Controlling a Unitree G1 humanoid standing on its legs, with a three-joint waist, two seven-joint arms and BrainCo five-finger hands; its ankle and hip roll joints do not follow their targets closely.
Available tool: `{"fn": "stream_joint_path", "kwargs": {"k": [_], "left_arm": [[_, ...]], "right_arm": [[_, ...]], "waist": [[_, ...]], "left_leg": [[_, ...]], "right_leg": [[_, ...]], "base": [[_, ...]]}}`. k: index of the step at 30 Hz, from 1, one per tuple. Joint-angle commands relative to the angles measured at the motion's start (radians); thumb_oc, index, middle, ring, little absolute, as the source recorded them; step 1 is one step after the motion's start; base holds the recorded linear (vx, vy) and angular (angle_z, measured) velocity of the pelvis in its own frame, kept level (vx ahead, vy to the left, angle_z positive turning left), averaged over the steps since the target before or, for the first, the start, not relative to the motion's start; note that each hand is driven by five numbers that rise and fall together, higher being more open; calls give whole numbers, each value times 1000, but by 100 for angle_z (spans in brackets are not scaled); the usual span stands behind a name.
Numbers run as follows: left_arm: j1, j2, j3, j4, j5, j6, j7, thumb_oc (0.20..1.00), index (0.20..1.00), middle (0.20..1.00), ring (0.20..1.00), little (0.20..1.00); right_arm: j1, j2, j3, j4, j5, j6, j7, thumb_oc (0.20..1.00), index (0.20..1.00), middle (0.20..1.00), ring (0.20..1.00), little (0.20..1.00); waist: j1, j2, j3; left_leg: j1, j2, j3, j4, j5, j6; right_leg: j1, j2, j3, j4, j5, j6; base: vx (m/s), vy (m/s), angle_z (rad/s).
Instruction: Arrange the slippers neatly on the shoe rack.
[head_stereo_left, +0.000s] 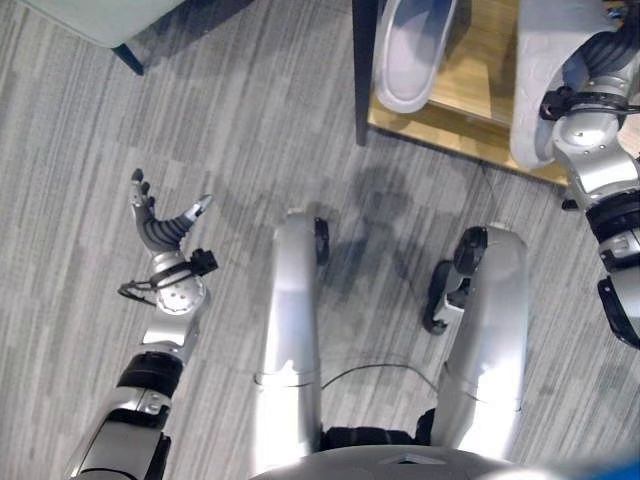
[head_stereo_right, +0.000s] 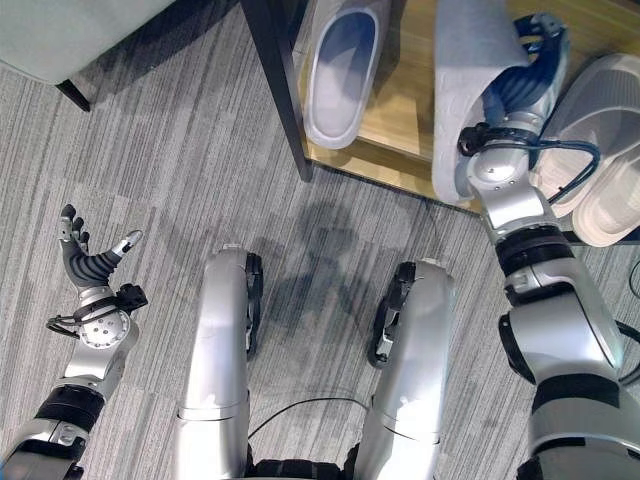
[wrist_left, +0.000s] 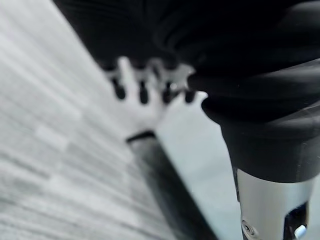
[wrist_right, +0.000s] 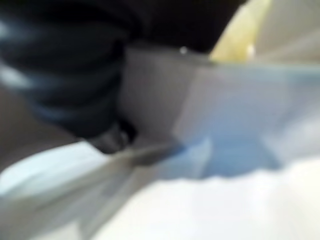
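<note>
— Where is your right hand?

— My right hand (head_stereo_right: 517, 72) is up at the low wooden shoe rack with a dark metal post (head_stereo_right: 400, 140). It lies against the pale grey foam slipper (head_stereo_right: 462, 80) that stands in the middle of the shelf, sole side turned up towards me. My fingers go round its far side, and they are curled on it.

— And the other slippers?

— A second pale grey slipper with a blue-grey footbed (head_stereo_right: 343, 70) lies on the same shelf to my left of that one, just beside the post, open side up. To my right of my hand a whitish ridged slipper (head_stereo_right: 600, 140) rests at the shelf's edge, just beside the middle one.

— Your left hand?

— My left hand (head_stereo_left: 157, 222) hangs over the grey striped carpet (head_stereo_left: 250, 130), well apart from the rack, fingers spread and straight, holding nothing. A pale upholstered seat on a dark leg (head_stereo_left: 110, 20) stands beyond it.
</note>
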Motion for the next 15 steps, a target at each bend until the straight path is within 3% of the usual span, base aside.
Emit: {"fn": "stream_joint_path", "kwargs": {"k": [1,9,15], "left_arm": [[-39,-4,1,5,-10,-36,-6,1000,1000,1000,1000,1000],[-58,-1,-62,4,-18,-36,-44,1000,1000,1000,1000,1000],[-22,14,-97,-89,6,-41,-59,1000,1000,1000,1000,1000]], "right_arm": [[-103,34,-14,34,1,-21,-3,200,200,200,200,200],[-198,54,54,181,55,-7,38,200,200,200,200,200],[-276,60,91,346,97,7,58,200,200,200,200,200]], "waist": [[28,-40,-19],[43,-27,-19],[64,-15,-19]], "left_leg": [[-16,-21,-48,19,36,24],[-16,-16,-48,31,32,25],[-16,-12,-39,22,31,24]], "right_leg": [[18,-25,53,96,4,-62],[18,-30,46,88,13,-55],[18,-37,57,96,11,-59]], "base": [[-26,-42,1],[0,0,0],[-9,28,2]]}}
